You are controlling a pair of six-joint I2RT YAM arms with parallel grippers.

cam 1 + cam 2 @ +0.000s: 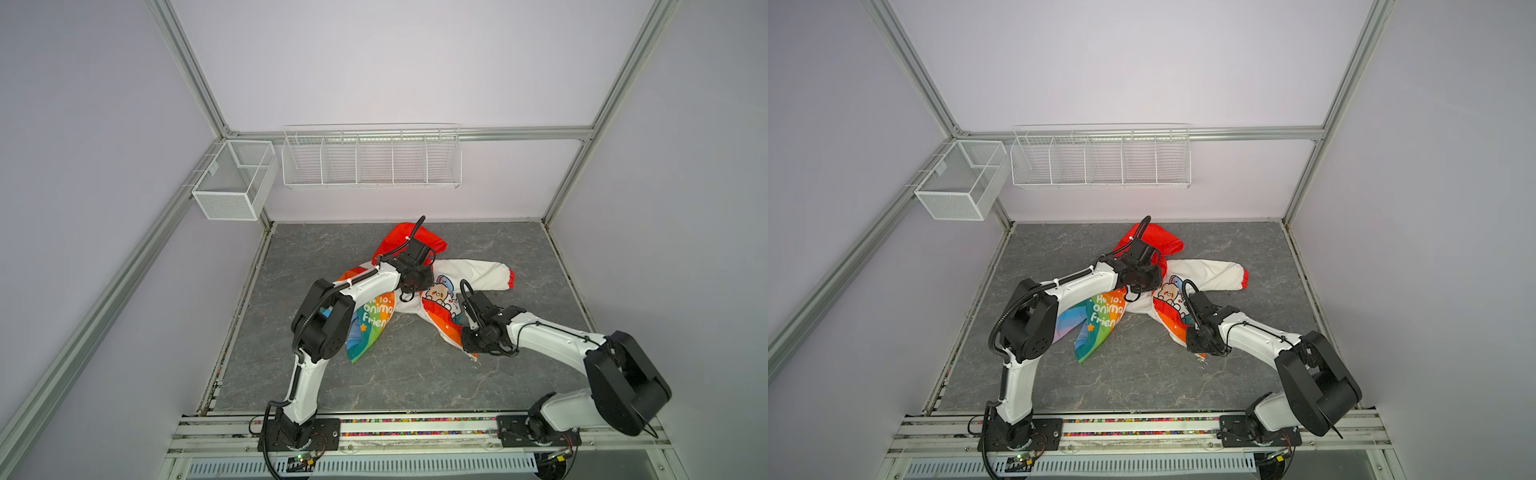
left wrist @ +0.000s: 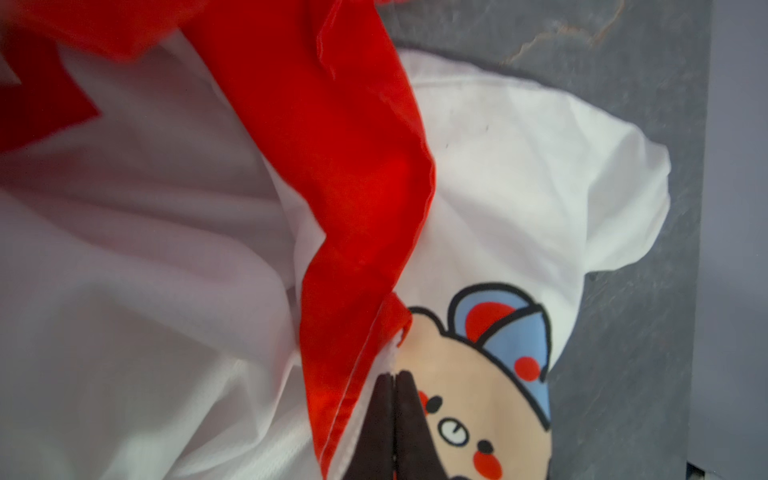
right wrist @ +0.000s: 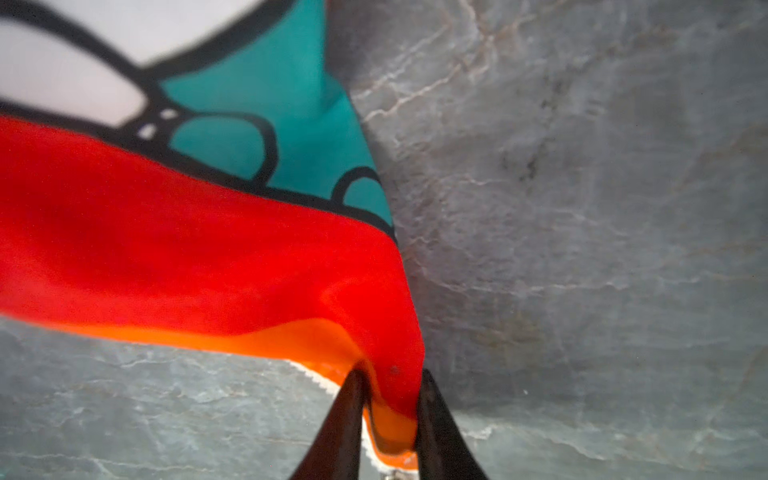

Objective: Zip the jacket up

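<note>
Fingers (image 3: 440, 432) of the right gripper (image 3: 391, 376), nearest the base: narrowly parted, pinching the orange-red bottom hem of the jacket (image 1: 478, 270), which lies unzipped on the grey table (image 1: 415, 382), hood (image 1: 390, 241) toward the far wall. Left gripper (image 2: 392, 376), farther off at the collar: fingers (image 2: 376, 424) pressed flat together on the white zipper edge beside the red trim. Handling, as judged: draw the two grips gently apart so this front edge runs straight and taut, low over the table, without overstraining the thin cloth.
</note>
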